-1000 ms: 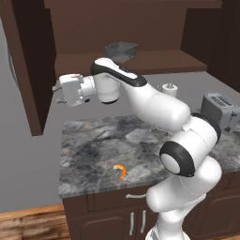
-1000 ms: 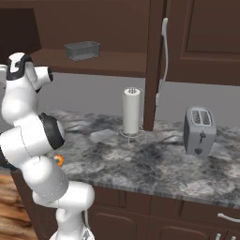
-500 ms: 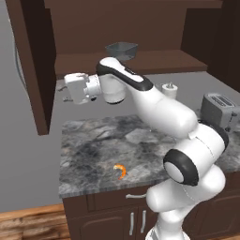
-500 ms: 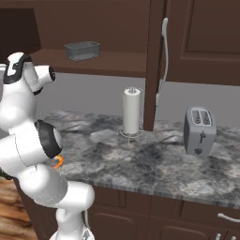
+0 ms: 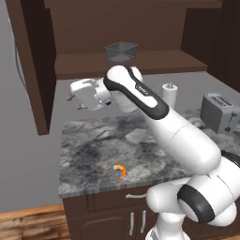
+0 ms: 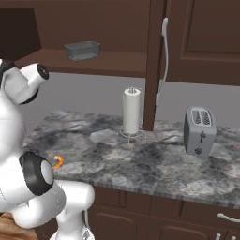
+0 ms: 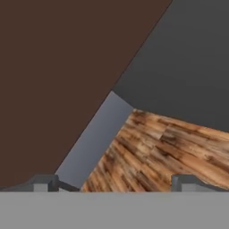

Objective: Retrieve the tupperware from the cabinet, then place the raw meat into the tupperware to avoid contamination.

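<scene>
**Cabinet open, tub on its shelf, claw parked off to the left**

Nearest the camera, in the lower middle of the left base view, the raw meat (image 5: pixel 121 171) is seen as a small curled orange shrimp lying alone on the marbled bench (image 5: pixel 89 154), close to the front edge. It is judged to lie there in the open so that it can be picked up once a container is set down beside it; nothing touches it.

Further back and higher, at the centre left of that view, the claw (image 5: pixel 75 98) is held level at the end of the outstretched arm and turned leftward, away from the bench and beside the open door (image 5: pixel 28 65) of the cabinet (image 5: pixel 140 28). In the hand view the two finger tips (image 7: pixel 44 183) are seen far apart at the bottom corners, with only door panel, wall and wooden floor (image 7: pixel 152 152) between them: the claw is spread wide and holds nothing.

Farthest off, in the upper middle of the left base view, the tupperware (image 5: pixel 121 50) stands upright on the cabinet's shelf (image 5: pixel 154 60), above the claw and to its right, well apart from it. The shrimp lies below the claw and to its right. A swing back towards the shelf and a lift are judged to be needed for the tub to be reached.

On the right, a paper towel roll (image 6: pixel 131 111) and a toaster (image 6: pixel 199 131) stand clear of this path.
</scene>
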Tool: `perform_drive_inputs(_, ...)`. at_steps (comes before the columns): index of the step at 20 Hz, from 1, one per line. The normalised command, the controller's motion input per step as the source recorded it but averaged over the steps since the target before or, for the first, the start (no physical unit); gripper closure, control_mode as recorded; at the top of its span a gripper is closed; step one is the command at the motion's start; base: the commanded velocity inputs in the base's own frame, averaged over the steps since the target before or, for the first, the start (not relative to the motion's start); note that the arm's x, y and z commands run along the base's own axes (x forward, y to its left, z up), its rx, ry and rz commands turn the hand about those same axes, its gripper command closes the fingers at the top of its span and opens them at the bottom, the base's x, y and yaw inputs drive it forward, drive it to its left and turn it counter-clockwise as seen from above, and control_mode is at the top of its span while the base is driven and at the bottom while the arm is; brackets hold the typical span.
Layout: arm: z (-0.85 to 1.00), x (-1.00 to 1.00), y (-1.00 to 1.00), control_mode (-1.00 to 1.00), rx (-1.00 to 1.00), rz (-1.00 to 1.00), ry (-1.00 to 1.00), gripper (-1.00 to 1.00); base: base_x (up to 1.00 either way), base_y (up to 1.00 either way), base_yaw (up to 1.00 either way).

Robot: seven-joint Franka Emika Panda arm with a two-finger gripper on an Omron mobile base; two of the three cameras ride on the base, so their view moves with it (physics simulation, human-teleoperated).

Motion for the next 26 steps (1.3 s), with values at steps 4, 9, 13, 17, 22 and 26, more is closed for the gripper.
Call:
perform_drive_inputs(4, 0.0, -0.63, -0.47, -1.0, -0.22, -0.1, 0.02, -1.0, 0.0, 0.0, 0.0)
perform_drive_inputs(9, -0.01, -0.61, -0.38, -1.0, -0.27, -0.1, 0.01, -1.0, 0.0, 0.0, 0.0)
perform_drive_inputs(13, -0.07, -0.59, -0.42, -1.0, -0.27, -0.13, 0.0, -1.0, 0.0, 0.0, 0.0)
perform_drive_inputs(17, 0.0, -0.41, -0.48, -1.0, -0.25, -0.14, -0.04, -1.0, 0.0, 0.0, 0.0)
perform_drive_inputs(22, 0.12, -0.18, -0.56, -1.0, -0.19, -0.14, -0.04, -1.0, 0.0, 0.0, 0.0)
perform_drive_inputs(26, 0.34, -0.01, -0.46, -1.0, -0.15, -0.17, -0.04, -1.0, 0.0, 0.0, 0.0)
